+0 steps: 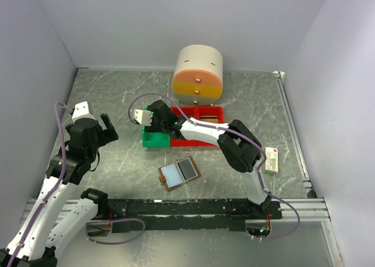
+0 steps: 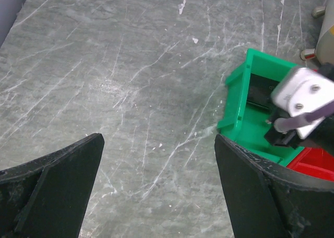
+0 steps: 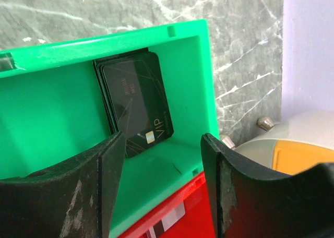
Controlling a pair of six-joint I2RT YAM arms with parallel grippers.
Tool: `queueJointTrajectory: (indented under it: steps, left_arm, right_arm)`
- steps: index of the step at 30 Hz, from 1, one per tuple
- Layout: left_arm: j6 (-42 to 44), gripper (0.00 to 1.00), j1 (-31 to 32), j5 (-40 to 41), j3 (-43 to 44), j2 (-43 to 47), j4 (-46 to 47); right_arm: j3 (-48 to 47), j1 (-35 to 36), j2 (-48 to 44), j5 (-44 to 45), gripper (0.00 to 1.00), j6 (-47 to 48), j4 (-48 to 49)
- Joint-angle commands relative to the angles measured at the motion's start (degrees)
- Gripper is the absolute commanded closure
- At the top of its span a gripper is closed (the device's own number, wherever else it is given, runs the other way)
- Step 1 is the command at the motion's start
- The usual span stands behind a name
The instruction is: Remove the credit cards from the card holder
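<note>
Hanging parted and empty, the right end effector [image 3: 162, 140] overlooks black credit cards [image 3: 136, 99] in the green bin [image 3: 52, 118].

Table [image 1: 117, 91]: grey-green marble pattern with white veins.
Walls [image 1: 146, 21]: plain pale lavender-grey.
Green bin [image 3: 52, 118]: bright green throughout.
Credit cards [image 3: 136, 99] in the green bin: black, with thin gold crossing lines and pale "VIP" lettering on the top one.
Red bin [image 1: 205, 112]: bright red.
Card holder [image 1: 180, 173]: brown border, one inner panel pale blue-grey, the other dark grey.
Round drawer unit [image 1: 198, 74]: cream top, with an orange band over a yellow one.
Small box [image 1: 271, 159]: cream with a red mark.
Left gripper [image 2: 159, 144] and right gripper [image 3: 162, 144]: black, with pale scuffs on the right one.
Cables [image 1: 58, 117]: mauve.
</note>
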State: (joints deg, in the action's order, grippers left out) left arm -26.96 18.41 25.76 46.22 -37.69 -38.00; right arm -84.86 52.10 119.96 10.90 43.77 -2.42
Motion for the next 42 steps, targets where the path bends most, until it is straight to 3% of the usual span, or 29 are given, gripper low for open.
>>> queueJointTrajectory:
  steps: [1,8,13,18,24,28,31,35,37,42]
  left_arm:
    - [1.0,0.0,-0.4,-1.1,0.2,-0.5,0.8]
    - [1.1,0.0,-0.4,-1.2,0.2,-1.4,0.9]
    - [1.7,0.0,-0.4,-2.6,0.1,-1.8,1.3]
    - [2.8,0.0,-0.4,-5.9,-0.4,-2.6,2.5]
    - [5.5,0.0,-0.4,-13.7,-1.7,-5.1,6.0]
    - [5.3,0.02,-0.4,-20.2,-0.3,-9.5,5.3]
    - [1.9,0.06,-0.4,-33.3,-3.0,-10.5,9.4]
    - [-7.5,0.07,0.8,-48.8,-9.9,-11.0,20.9]
    - [-11.5,0.09,4.7,-49.7,-12.1,-11.4,25.6]
    - [-15.7,0.14,21.4,-39.3,-11.4,-17.4,29.6]
  right_arm:
    - [2.3,-0.4,-6.1,-2.5,0.4,-4.4,3.5]
    - [12.1,-0.6,-17.2,-0.5,0.39,-14.7,13.4]
    - [25.5,-2.2,-29.5,3.5,0.31,-34.6,23.9]
    - [36.8,-7.2,-39.2,-1.6,0.27,-60.9,19.1]
    - [43.0,-9.9,-43.0,-8.7,0.32,-76.9,11.0]
    - [50.6,-10.0,-46.6,-15.9,0.33,-81.4,14.7]
    - [54.7,-10.0,-48.8,-18.7,0.36,-82.2,16.5]
    - [53.3,-10.0,-48.7,-18.0,0.43,-78.8,8.8]
    - [52.8,-10.0,-48.3,-20.6,0.46,-76.5,7.1]
    - [53.9,-10.4,-47.8,-25.1,0.51,-74.2,6.6]
